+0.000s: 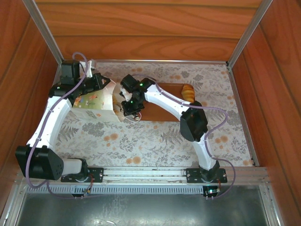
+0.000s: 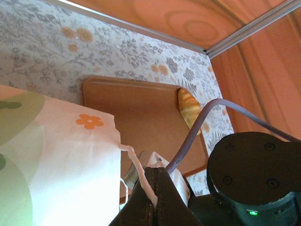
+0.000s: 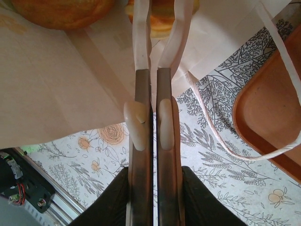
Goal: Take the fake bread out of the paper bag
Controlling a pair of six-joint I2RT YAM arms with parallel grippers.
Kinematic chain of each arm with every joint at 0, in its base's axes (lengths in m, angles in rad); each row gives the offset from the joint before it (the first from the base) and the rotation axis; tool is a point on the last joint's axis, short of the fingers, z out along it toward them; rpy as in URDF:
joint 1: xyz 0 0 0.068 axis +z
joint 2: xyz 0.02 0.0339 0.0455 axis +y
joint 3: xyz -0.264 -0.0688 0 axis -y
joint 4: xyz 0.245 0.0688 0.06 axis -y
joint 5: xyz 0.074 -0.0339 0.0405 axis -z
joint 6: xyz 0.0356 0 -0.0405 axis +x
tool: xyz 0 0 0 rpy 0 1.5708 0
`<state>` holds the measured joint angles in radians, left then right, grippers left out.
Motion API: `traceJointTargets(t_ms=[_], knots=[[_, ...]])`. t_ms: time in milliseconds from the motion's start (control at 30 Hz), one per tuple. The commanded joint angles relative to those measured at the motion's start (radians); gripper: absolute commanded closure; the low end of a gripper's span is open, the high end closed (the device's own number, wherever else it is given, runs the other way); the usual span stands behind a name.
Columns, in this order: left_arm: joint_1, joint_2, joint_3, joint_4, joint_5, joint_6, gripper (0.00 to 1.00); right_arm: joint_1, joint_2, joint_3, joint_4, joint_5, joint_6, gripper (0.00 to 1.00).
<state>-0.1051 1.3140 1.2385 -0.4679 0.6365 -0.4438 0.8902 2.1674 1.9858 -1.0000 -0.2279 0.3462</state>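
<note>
lying on its side at the left of the table, the paper bag opens toward the brown tray. the left gripper is clenched on the bag's string handle. the right gripper reaches into the bag's mouth, jaws almost together, tips either side of a golden piece of fake bread. i cannot tell whether it truly grips. another roll sits inside beside it. a croissant rests at the tray's far right edge.

Reddish wood-panel walls, floral tabletop (grey leaves, orange blooms), aluminium corner rails
</note>
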Motion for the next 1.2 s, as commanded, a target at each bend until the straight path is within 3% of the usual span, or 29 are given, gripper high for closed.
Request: traceJointTargets(t_ms=[0, 300, 1167], knots=[[-0.001, 0.023, 0.0, -0.029, 0.047, 0.022, 1.0, 0.004, -0.027, -0.014, 0.003, 0.017, -0.003, 0.77], [-0.001, 0.077, 0.031, -0.054, 0.12, 0.023, 1.0, 0.004, -0.03, -0.022, 0.004, 0.019, -0.003, 0.77], [0.001, 0.036, 0.058, -0.054, -0.071, 0.015, 1.0, 0.001, -0.238, -0.149, -0.037, 0.084, -0.014, 0.77]])
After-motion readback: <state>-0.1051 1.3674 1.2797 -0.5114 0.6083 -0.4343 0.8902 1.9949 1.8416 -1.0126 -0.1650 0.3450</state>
